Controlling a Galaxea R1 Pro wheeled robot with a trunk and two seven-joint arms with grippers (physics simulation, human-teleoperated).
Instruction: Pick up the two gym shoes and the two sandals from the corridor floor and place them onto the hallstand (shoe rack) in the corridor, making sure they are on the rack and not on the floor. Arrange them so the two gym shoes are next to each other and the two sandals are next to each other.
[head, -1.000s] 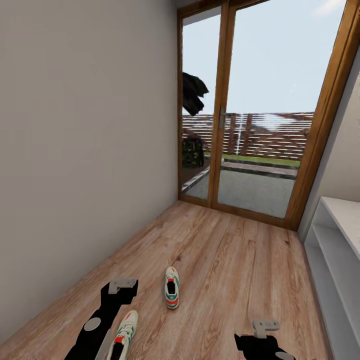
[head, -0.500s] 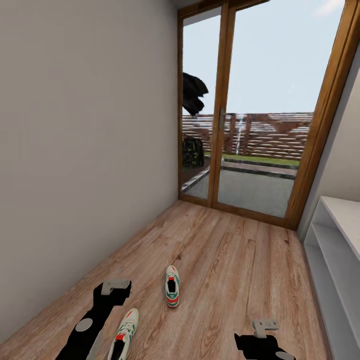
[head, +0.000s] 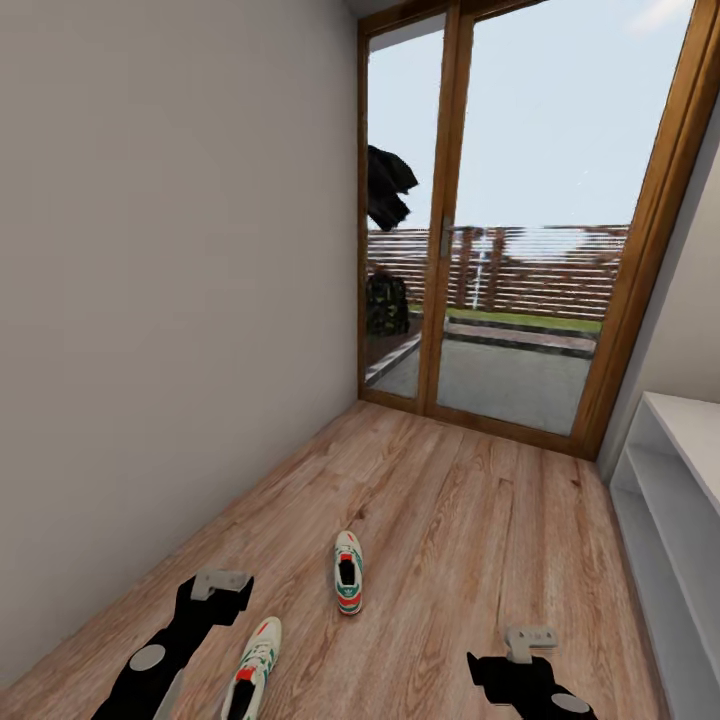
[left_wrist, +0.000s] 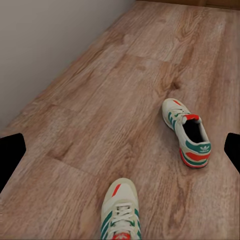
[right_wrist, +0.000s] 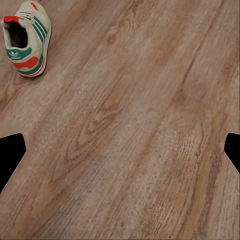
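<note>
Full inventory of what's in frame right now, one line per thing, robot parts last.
gym shoes: 2, white with green stripes and red-orange patches; one mid-floor, one nearer the robot beside the left arm, apart from each other
corridor floor: 1, light brown wood planks
wall: 1, grey, on the left
glass door: 1, wooden frame, at the far end
white shelf unit: 1, pale grey-white, at the right edge
left gripper: 1, black arm, grey tip, above the floor, open, empty
right gripper: 1, black arm, grey tip, open, empty

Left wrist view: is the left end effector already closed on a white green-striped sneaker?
No: the left end effector is open and empty above both white green-striped sneakers, which lie on the wood-plank floor.
</note>
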